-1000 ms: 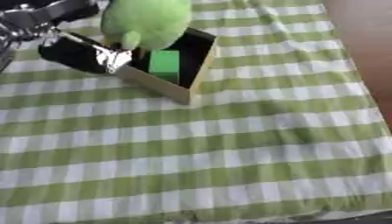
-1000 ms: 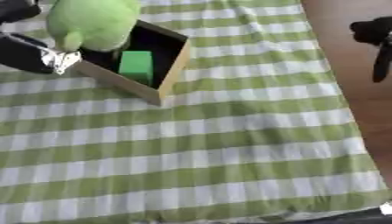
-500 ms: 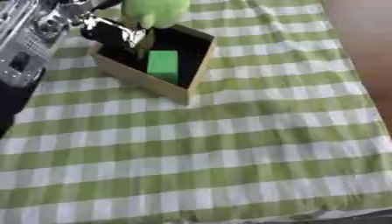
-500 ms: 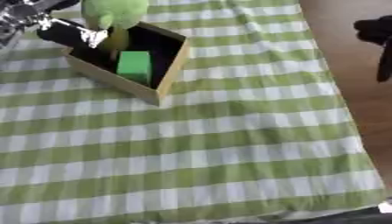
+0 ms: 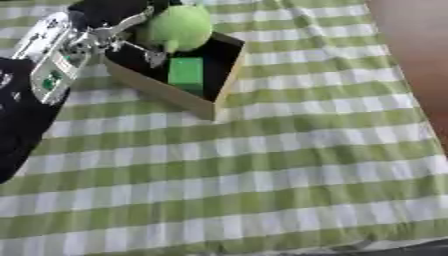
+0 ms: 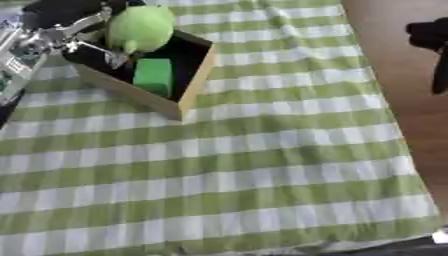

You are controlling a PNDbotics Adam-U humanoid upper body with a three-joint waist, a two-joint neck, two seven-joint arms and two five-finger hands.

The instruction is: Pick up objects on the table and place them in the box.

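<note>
1. While the left hand [image 5: 105, 32] reaches in from the upper left, its fingers are blurred against the dark box interior, so whether they grip or merely touch the green plush toy [image 5: 179, 27] cannot be told.
2. The toy, round and pale green, sits just right of the fingertips, over the far end of the box [image 5: 162, 90]; its top is just below the picture's edge.
3. Inside the tan-walled, black-lined box, a green block [image 5: 185, 74] lies below and right of the hand, near the toy.
4. The right hand [image 6: 433, 45] shows only as a dark shape at the right edge, beyond the green checked tablecloth [image 5: 262, 175]; its fingers cannot be made out.
</note>
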